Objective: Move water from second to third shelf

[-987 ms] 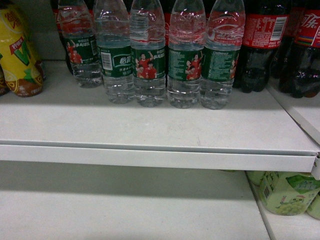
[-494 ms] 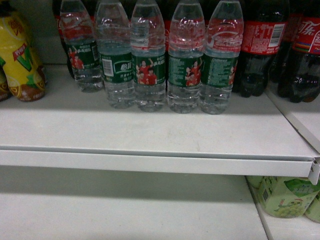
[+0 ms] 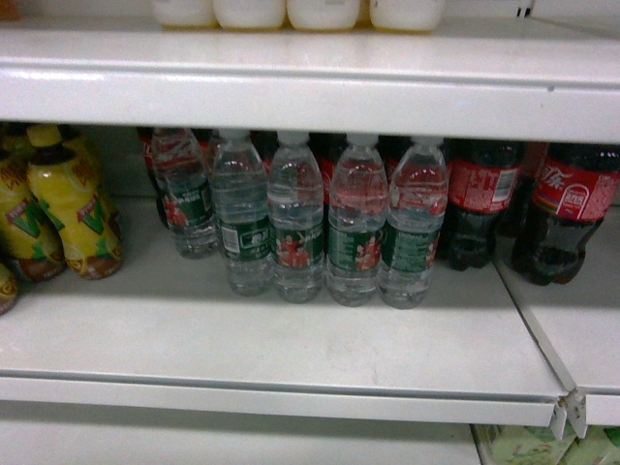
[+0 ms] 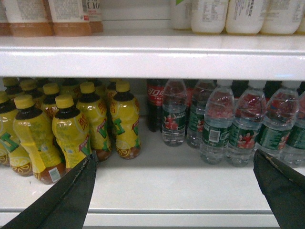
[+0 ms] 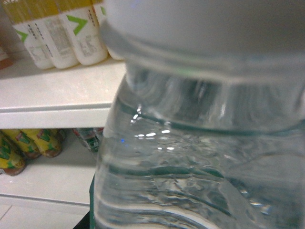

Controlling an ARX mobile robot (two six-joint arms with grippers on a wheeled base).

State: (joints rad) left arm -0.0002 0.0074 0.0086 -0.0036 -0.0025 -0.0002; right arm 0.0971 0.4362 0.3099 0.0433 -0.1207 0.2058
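Head view: five ribbed clear water bottles [image 3: 295, 228] stand in a row mid-shelf, between yellow drinks [image 3: 73, 208] left and cola bottles [image 3: 480, 203] right. Left wrist view: the left gripper [image 4: 174, 183] hangs spread wide and empty near the shelf edge [image 4: 143, 217]. Right wrist view: a clear, ridged bottle [image 5: 200, 143] fills the frame, seemingly carried, though the right gripper's grasp cannot be confirmed; keep it upright and clear the shelf lips.

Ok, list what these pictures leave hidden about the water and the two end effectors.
- Right wrist view: a water bottle fills the frame, blurred and close. Its label, and whether the right end effector grips it, are hidden.
- Head view: neither end effector shows; the frame's top edge cuts off the white bottles above.
- Left wrist view: only the two dark fingers of the left end effector show, spread apart; the rightmost water bottle is cut by the frame edge.
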